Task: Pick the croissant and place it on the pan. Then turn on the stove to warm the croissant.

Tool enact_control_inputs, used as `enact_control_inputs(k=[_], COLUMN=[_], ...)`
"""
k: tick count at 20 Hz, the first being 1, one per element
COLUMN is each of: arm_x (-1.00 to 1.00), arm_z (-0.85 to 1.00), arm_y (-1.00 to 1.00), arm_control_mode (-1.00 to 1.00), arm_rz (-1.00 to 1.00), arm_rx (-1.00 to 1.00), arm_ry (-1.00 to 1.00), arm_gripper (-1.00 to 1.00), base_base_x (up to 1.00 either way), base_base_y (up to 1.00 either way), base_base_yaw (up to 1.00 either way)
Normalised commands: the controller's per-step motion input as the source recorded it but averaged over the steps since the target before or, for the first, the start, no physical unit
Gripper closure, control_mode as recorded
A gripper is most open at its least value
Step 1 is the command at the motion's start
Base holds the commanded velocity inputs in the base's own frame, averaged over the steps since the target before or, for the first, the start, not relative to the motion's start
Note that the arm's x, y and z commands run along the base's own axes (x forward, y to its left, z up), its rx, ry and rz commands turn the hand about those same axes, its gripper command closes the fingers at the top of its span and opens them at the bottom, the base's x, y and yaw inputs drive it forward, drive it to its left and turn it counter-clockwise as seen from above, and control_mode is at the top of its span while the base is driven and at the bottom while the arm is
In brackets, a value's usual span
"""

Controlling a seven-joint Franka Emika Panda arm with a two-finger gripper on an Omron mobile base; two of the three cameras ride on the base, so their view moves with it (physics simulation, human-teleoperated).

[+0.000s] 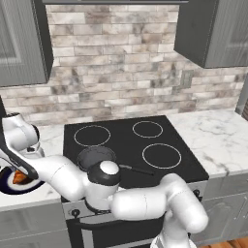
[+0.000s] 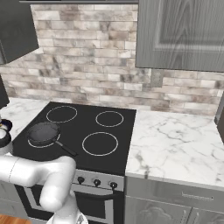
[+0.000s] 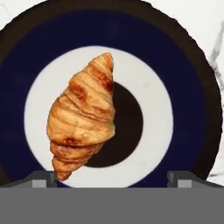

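Nothing is done yet: the croissant (image 3: 83,120) lies on its plate (image 3: 17,100) directly beneath the spread, empty gripper (image 3: 112,177). The pan (image 1: 97,157) (bare) waits on the unlit stove (image 1: 160,133), well off to one side.

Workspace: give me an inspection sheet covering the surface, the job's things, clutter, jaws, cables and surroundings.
Surface: white marble counter on both sides of the black stove.
Job's things: croissant lies on the dark blue white-ringed plate, left of the stove; pan sits on the front left burner, handle pointing right, nothing in it.
Clutter: nothing seen.
Jaws: gripper open, above the plate, the croissant nearer one fingertip; not touching it as far as the hand view shows.
Cables: nothing seen.
Surroundings: brick backsplash, grey wall cabinets, knobs on the silver front panel.
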Motion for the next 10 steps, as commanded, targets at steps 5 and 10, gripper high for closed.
enact_control_inputs(k=[5, 10], arm_x=[0.08, 0.14], arm_z=[-0.21, -0.15], arm_y=[0.12, 0.09], arm_control_mode=[-1.00, -1.00], arm_rz=[0.00, 0.00], arm_rx=[0.00, 0.00], arm_ry=[0.00, 0.00], arm_gripper=[-1.00, -1.00], base_base_x=[0.00, 0.00], base_base_y=[0.00, 0.00], base_base_yaw=[0.00, 0.00])
